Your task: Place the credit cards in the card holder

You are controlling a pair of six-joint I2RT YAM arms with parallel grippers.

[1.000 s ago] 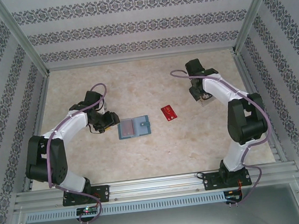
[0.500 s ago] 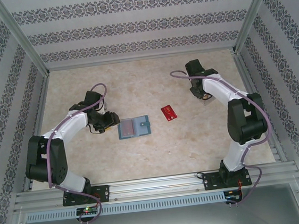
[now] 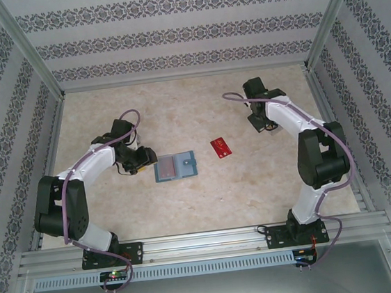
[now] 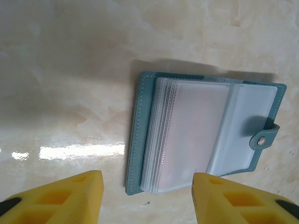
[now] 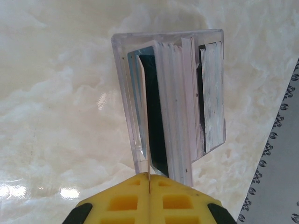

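The teal card holder (image 3: 175, 167) lies open on the table, its clear sleeves (image 4: 196, 135) facing up and its snap tab (image 4: 262, 137) on the right. My left gripper (image 3: 144, 159) hovers at its left edge, open and holding nothing, with the yellow fingers (image 4: 70, 196) astride the holder's near corner. A red credit card (image 3: 221, 147) lies flat just right of the holder. Far right, my right gripper (image 5: 148, 176) is shut on the thin edge of a credit card (image 5: 145, 121) that stands in a clear slotted block (image 5: 187, 93).
The clear block holds several more cards on edge (image 5: 212, 93). It stands close to the right patterned wall (image 5: 280, 177). Bare marbled tabletop (image 3: 208, 201) lies between the arms and in front of the holder.
My right gripper has closed its jaws onto the card standing in the clear block. The left arm, the card holder and the red card have not moved.
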